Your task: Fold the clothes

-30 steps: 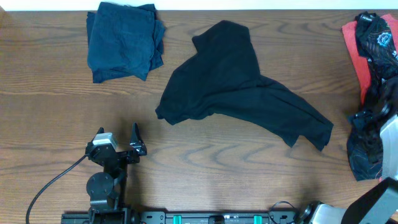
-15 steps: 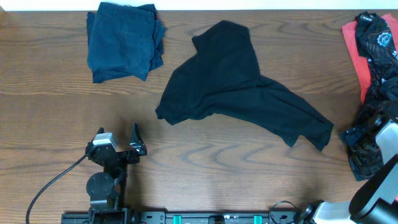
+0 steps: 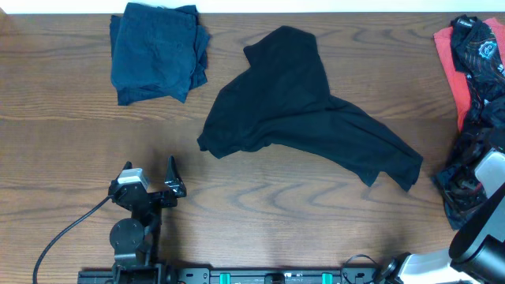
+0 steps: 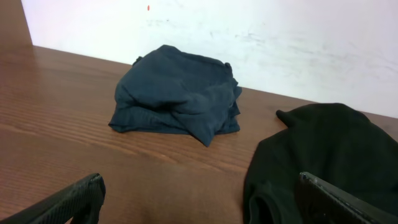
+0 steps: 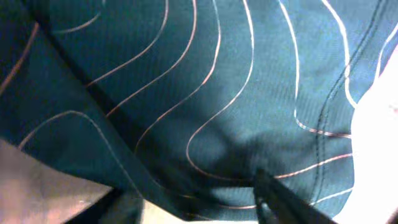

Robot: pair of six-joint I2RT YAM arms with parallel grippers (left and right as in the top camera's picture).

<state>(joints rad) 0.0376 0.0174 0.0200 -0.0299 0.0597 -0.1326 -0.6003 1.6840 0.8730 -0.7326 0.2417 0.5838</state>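
Parking the left gripper (image 3: 150,180) at 7 o'clock, spread wide and empty, likely just to stay clear. Burying the right gripper (image 3: 464,180) at 4 o'clock in the pile (image 3: 473,118) against line-patterned fabric. Cannot tell whether clamped on it or merely touching, but probably fetching the next shirt. Leaving the black shirt (image 3: 300,118) crumpled and unfolded at bench (image 3: 63,142) centre. Showing the navy shirt (image 3: 158,51) folded at 11 o'clock, well apart, presumably the finished spot.

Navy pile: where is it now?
Overhead view: the navy pile lies at the table's far left, near the back edge, left of the black shirt and beyond the left gripper.
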